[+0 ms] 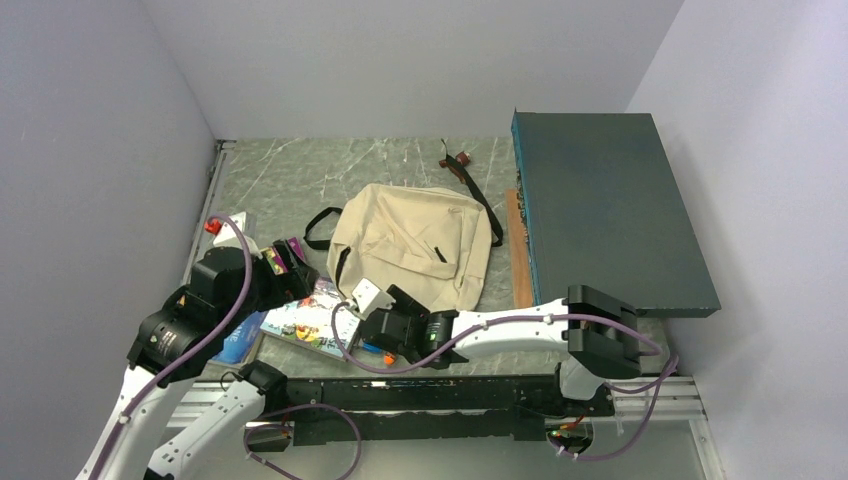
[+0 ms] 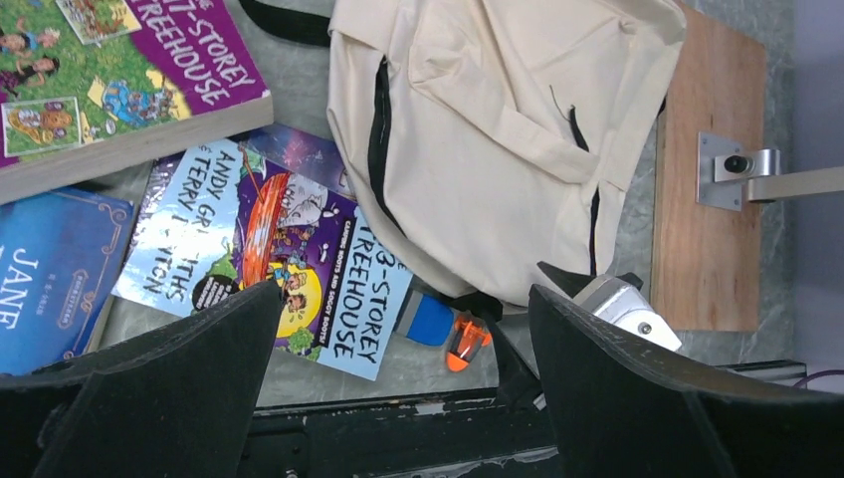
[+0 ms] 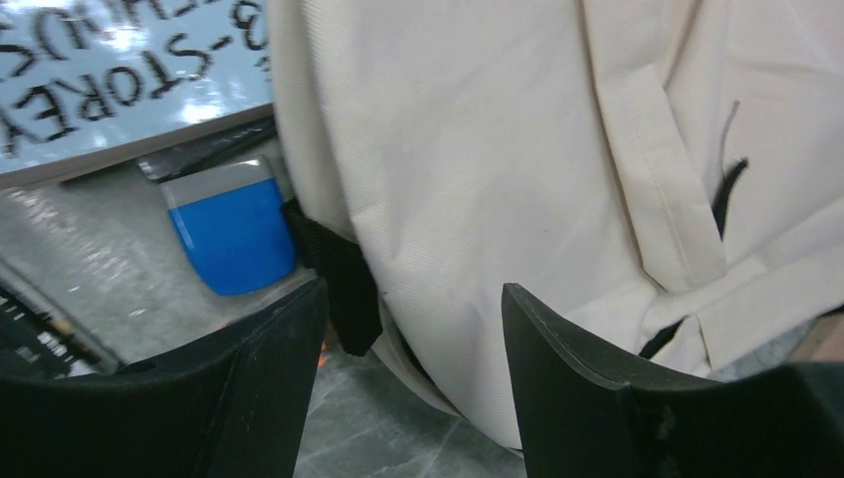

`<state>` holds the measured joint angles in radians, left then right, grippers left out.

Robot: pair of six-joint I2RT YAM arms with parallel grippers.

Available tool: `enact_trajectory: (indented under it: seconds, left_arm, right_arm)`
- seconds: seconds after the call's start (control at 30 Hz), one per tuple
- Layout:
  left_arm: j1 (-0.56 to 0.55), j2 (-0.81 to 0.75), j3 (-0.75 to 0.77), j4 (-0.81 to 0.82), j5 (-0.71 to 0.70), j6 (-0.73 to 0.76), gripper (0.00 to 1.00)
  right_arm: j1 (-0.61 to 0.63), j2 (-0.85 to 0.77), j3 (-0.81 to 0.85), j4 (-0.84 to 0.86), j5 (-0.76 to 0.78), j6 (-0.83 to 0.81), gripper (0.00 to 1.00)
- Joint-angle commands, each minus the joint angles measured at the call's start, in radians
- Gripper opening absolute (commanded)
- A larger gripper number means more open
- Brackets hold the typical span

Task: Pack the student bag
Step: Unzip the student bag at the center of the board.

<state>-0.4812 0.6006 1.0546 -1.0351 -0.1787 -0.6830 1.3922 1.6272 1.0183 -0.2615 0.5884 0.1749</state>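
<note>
Student bag (image 1: 415, 245): lies flat on the table (image 1: 300, 170), centre stage, just beyond both arms, with books (image 2: 289, 259) scattered beside it on the left. Looks soft and floppy, cream canvas creased all over, so probably sags and folds the moment one corner gets lifted (no stiff frame to be seen). Seems light too, lying flat as if empty. Likely slides easily on that smooth stone-pattern top. Best holds, by the look of it: the black strap loop (image 3: 343, 289) at the near corner, or a pinch of canvas along the dark seam (image 2: 376, 129) that looks like the main zip. Left jaws: spread wide, gripping nothing, hovering above the books and the bag's near edge. Right jaws: parted, nothing between them, low over the bag's near corner, right beside that strap loop and a small blue-and-grey item (image 3: 234, 234).
</note>
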Motion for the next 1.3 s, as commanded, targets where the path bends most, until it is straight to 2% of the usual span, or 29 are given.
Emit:
enact_trajectory:
  seconds: [0.0,0.07,0.1,0.17,0.2,0.3,0.4,0.5,0.63,0.73,0.8,0.87,0.93,1.07,1.27]
  left_arm:
    - [0.004,0.008,-0.033,-0.015,-0.008,-0.038,1.0]
    - [0.004,0.023,-0.046,0.01,0.016,-0.035,0.99]
    - [0.004,0.034,-0.048,0.021,0.025,-0.033,0.99]
    - [0.004,0.062,-0.048,0.029,0.038,-0.031,0.98]
    - [0.004,0.076,-0.052,0.036,0.046,-0.033,0.99]
    - [0.004,0.13,-0.101,0.09,0.135,-0.05,0.96]
    - [0.005,0.193,-0.205,0.217,0.266,-0.075,0.81]
    - [0.004,0.266,-0.285,0.348,0.313,-0.105,0.76]
    - [0.004,0.385,-0.337,0.515,0.397,-0.131,0.76]
    - [0.003,0.513,-0.295,0.585,0.431,-0.119,0.76]
    - [0.003,0.599,-0.262,0.634,0.458,-0.113,0.76]
    - [0.003,0.692,-0.225,0.677,0.486,-0.109,0.75]
    - [0.003,0.754,-0.182,0.693,0.494,-0.094,0.75]
    - [0.004,0.815,-0.131,0.69,0.504,-0.048,0.78]
    - [0.004,0.847,-0.101,0.697,0.614,0.012,0.81]
  right_arm:
    - [0.003,0.024,0.016,-0.002,0.193,0.057,0.67]
    - [0.004,0.038,0.011,-0.03,0.241,0.068,0.63]
    - [0.002,0.043,0.012,-0.051,0.268,0.083,0.56]
    - [0.002,0.037,0.01,-0.083,0.316,0.112,0.26]
    - [0.002,0.027,0.009,-0.094,0.332,0.125,0.17]
    - [0.002,-0.014,0.008,-0.108,0.343,0.15,0.0]
    - [0.001,-0.053,0.021,-0.152,0.378,0.203,0.0]
    - [-0.023,-0.095,0.01,-0.161,0.385,0.232,0.0]
    - [-0.055,-0.169,-0.047,-0.111,0.32,0.223,0.0]
    - [-0.079,-0.212,-0.088,-0.083,0.287,0.21,0.01]
    - [-0.088,-0.227,-0.099,-0.076,0.28,0.197,0.05]
    - [-0.099,-0.234,-0.099,-0.086,0.279,0.199,0.0]
    - [-0.107,-0.237,-0.1,-0.086,0.293,0.199,0.0]
    - [-0.124,-0.236,-0.094,-0.059,0.336,0.172,0.0]
    - [-0.159,-0.22,-0.058,-0.084,0.39,0.136,0.0]
